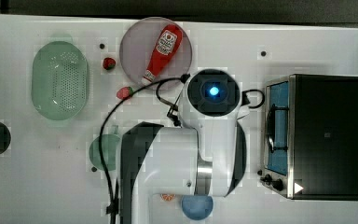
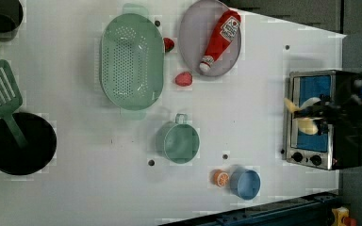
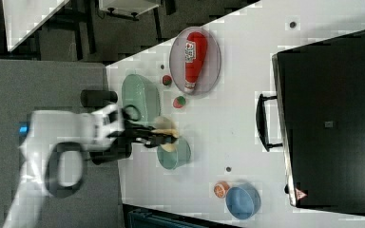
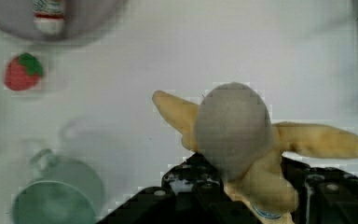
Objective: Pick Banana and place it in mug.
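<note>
- White tabletop (image 2: 75, 188) spreads under me, with dark floor beyond its edges in the right view
- I take the mug (image 2: 181, 142) as my landmark: small, round, mint-green, standing upright on the table with its stubby handle toward the colander (image 2: 132, 61)
- My claw (image 3: 164, 137) is clamped on the banana (image 4: 242, 140), a pale-yellow peeled piece with its skin flaps splayed out to the sides
- In the right view the banana hangs off the table, just at the mug's rim on the colander side
- In the wrist view the mug sits below and aside of the fruit, not directly under it
- One strawberry (image 2: 184, 78) lies between the mug and the grey plate (image 2: 191, 28), another (image 2: 168, 44) beside the colander, farther from the mug
- A ketchup bottle (image 2: 220, 40) lies on that plate
- An orange slice (image 2: 221, 178) touches a blue bowl (image 2: 246, 184), both near the mug on the side away from the colander
- A toaster oven (image 2: 316, 150) stands well apart from the mug
</note>
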`<state>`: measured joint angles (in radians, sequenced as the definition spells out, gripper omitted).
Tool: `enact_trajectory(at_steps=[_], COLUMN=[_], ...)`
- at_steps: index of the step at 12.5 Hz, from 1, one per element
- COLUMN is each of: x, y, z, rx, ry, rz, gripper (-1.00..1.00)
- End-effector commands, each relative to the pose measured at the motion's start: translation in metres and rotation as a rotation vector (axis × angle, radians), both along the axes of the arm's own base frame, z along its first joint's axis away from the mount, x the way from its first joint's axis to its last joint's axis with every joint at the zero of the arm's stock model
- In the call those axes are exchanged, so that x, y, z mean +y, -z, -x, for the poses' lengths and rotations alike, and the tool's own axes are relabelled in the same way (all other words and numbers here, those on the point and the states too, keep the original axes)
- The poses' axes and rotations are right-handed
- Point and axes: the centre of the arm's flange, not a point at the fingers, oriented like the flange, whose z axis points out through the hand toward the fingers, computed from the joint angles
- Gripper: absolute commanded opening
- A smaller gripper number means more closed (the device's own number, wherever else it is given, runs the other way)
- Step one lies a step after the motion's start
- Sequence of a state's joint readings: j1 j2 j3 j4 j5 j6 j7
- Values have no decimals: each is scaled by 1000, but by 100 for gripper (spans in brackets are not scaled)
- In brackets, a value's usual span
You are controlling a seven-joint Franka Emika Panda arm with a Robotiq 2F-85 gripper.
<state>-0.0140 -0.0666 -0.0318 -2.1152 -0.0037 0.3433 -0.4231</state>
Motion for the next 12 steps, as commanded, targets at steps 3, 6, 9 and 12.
enact_trajectory(at_steps=[3, 6, 9, 12], x=[104, 172, 221, 244], y=[-21, -10, 21, 75], z=[9, 21, 33, 43], rx=[-6, 10, -14, -49], ry=[51, 161, 246, 262], rz=[-70, -27, -14, -37], gripper=[-28, -28, -28, -28])
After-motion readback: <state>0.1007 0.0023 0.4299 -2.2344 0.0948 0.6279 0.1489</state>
